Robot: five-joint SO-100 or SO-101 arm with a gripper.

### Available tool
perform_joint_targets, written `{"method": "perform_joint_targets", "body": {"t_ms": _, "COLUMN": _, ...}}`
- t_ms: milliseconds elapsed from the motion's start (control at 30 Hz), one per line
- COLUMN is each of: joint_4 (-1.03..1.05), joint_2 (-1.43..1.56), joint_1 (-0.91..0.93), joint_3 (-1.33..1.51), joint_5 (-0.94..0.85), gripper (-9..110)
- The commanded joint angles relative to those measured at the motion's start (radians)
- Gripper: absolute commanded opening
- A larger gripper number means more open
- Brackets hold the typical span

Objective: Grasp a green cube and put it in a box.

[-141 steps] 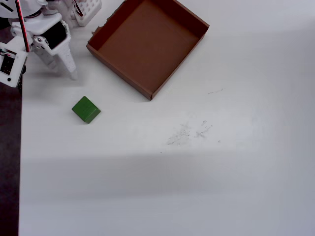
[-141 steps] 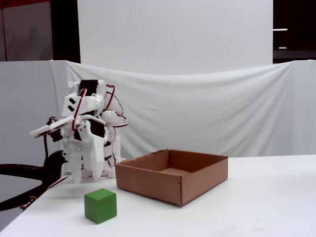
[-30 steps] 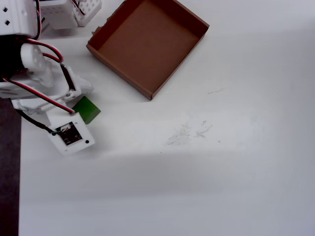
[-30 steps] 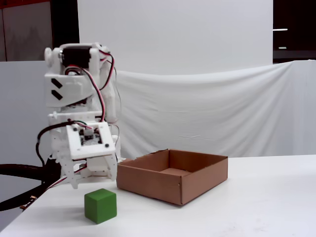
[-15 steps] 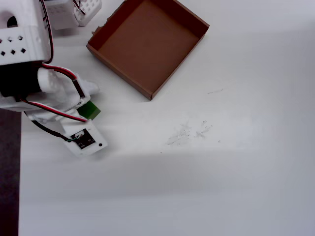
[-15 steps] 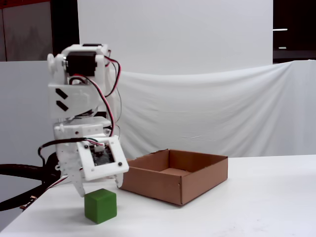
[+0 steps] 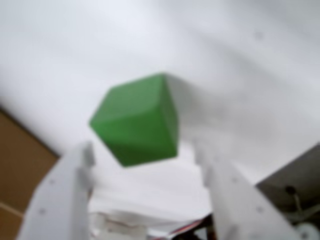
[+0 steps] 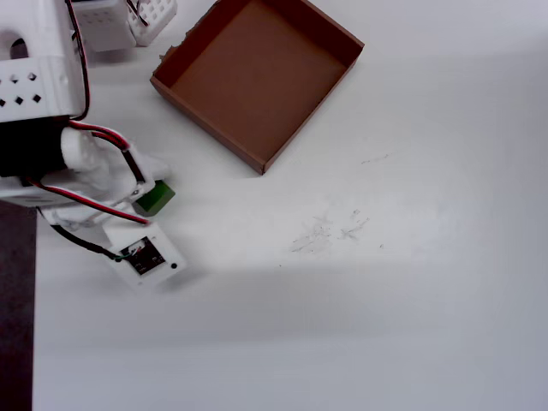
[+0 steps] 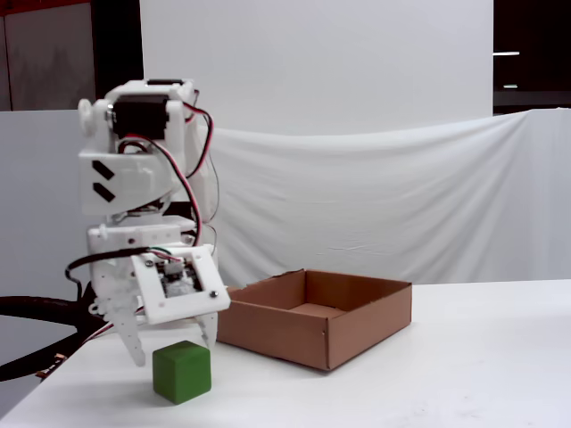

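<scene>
The green cube [image 9: 182,371] rests on the white table, left of the box in the fixed view. In the wrist view the green cube [image 7: 137,120] is blurred and sits just past the two white fingers, in line with the gap between them. My gripper [image 9: 172,343] hangs straight above the cube with its jaws apart, tips near the cube's top edge and holding nothing. It also shows in the wrist view [image 7: 144,150]. From overhead the arm hides most of the cube [image 8: 157,199]. The brown cardboard box [image 8: 257,77] is empty; it also shows in the fixed view [image 9: 277,337] and the wrist view [image 7: 20,165].
White lattice-sided plastic parts [image 8: 128,17] stand at the top left, next to the box. The arm's base and wires [image 8: 51,128] fill the left side. A dark strip [image 8: 17,325] marks the table's left edge. Faint scuff marks [image 8: 330,229] lie mid-table.
</scene>
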Motion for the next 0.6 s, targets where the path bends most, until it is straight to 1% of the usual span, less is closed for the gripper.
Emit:
{"method": "perform_joint_targets", "body": {"t_ms": 0, "joint_4": -0.005, "joint_2": 0.015, "joint_1": 0.002, "joint_3": -0.054, "joint_5": -0.032, "gripper": 28}}
{"method": "perform_joint_targets", "body": {"t_ms": 233, "joint_4": 0.038, "joint_2": 0.015, "joint_1": -0.038, "joint_3": -0.06, "joint_5": -0.023, "gripper": 28}}
{"method": "perform_joint_targets", "body": {"t_ms": 567, "joint_4": -0.071, "joint_2": -0.025, "joint_1": -0.025, "joint_3": -0.048, "joint_5": -0.031, "gripper": 28}}
